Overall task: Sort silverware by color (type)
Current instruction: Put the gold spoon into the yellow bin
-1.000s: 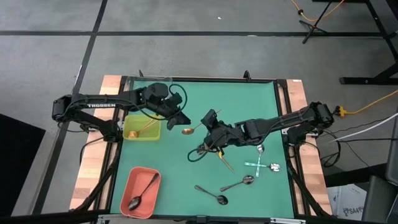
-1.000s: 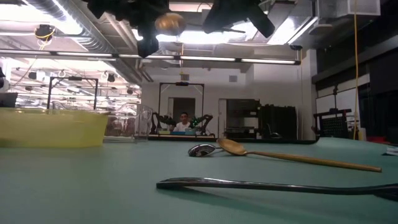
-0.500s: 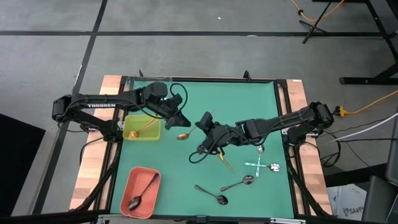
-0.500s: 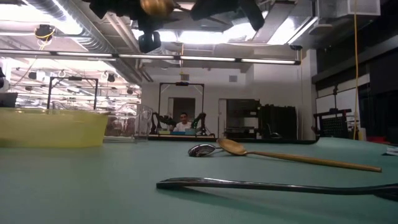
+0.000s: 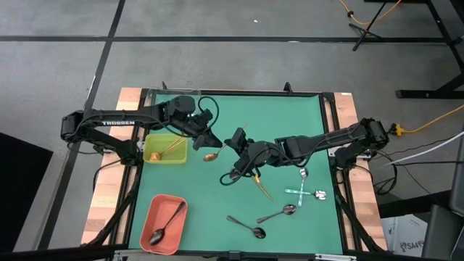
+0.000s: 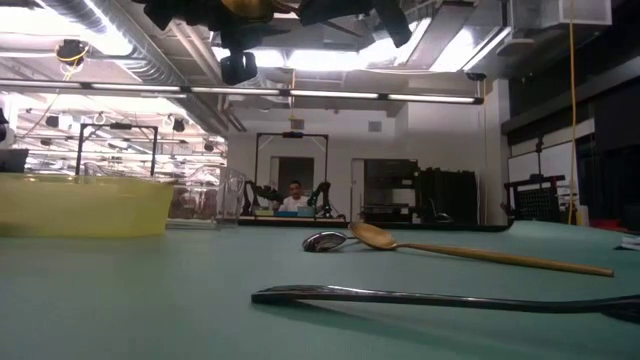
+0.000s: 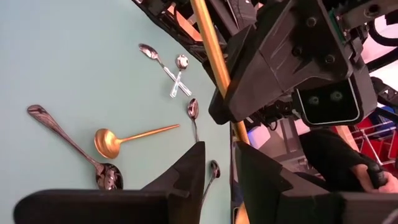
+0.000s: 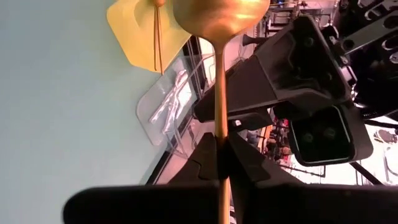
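- Two claws meet mid-tabletop [image 5: 290, 116]: right claw [image 5: 233, 141] is clamped on a gold spoon [image 5: 212, 156], held by the handle w/ bowl pointing out toward the left claw [image 5: 210, 138], apparently so the other arm can take it.
- Left claw sits just beside the spoon's bowl, fingers part open, nothing held; looks like a handover, since the yellow-green tray [image 5: 165, 148] w/ another gold spoon in it lies on the left arm's side.
- Salmon tray [image 5: 161, 225] holds a dark spoon; other silverware lies loose on the tabletop near the right arm.
- Right wrist view shows the pinch on the handle, which the high view blurs.
- Left wrist view shows the gap between its own fingers.
- Low view catches the loose spoons and the yellow-green tray; both claws cut off at its top.
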Available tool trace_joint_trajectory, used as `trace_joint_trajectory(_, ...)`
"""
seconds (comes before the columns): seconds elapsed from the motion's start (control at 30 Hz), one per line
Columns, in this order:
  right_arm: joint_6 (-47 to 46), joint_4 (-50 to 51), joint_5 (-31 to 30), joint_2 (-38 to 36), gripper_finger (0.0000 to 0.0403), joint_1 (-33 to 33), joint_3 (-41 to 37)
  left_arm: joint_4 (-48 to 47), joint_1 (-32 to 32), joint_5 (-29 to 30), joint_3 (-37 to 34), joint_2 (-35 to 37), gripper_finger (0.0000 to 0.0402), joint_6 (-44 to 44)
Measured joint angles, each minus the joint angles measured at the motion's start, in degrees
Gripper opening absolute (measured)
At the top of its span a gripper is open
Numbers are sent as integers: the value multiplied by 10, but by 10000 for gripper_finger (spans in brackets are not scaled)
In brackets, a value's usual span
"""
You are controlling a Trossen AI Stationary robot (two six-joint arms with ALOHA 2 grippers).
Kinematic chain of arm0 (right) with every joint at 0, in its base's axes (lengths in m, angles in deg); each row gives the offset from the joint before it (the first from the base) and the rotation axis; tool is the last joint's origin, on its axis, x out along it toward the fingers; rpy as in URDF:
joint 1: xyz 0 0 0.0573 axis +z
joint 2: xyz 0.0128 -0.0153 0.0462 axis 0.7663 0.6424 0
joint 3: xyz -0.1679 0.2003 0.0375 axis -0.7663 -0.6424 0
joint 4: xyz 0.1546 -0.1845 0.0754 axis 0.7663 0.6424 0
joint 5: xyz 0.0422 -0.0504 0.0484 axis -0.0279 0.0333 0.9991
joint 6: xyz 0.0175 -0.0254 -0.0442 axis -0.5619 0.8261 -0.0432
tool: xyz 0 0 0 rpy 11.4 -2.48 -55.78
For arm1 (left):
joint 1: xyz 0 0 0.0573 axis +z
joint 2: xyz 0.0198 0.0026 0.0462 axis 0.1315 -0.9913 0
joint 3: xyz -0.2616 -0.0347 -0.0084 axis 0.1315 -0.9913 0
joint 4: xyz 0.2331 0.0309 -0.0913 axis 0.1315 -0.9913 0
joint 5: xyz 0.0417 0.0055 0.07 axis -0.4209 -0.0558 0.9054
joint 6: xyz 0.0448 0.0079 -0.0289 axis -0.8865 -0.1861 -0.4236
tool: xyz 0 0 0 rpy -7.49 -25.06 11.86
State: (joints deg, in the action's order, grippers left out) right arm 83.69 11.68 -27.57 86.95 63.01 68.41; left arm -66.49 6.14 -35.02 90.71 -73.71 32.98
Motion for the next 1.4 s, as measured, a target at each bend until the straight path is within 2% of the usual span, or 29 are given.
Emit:
trace_joint_trajectory(0.23, 0, 1, 6, 0, 1, -10, 0, 0, -4, 1, 0, 0, 83, 3)
trace_joint_trajectory(0.47, 0, 3, 58, 0, 1, -10, 0, 2, -4, 0, 0, 0, 83, 3)
trace_joint_trajectory(1.4, 8, -26, 60, 1, 1, -22, -1, 2, -3, -48, 1, 1, 83, 35)
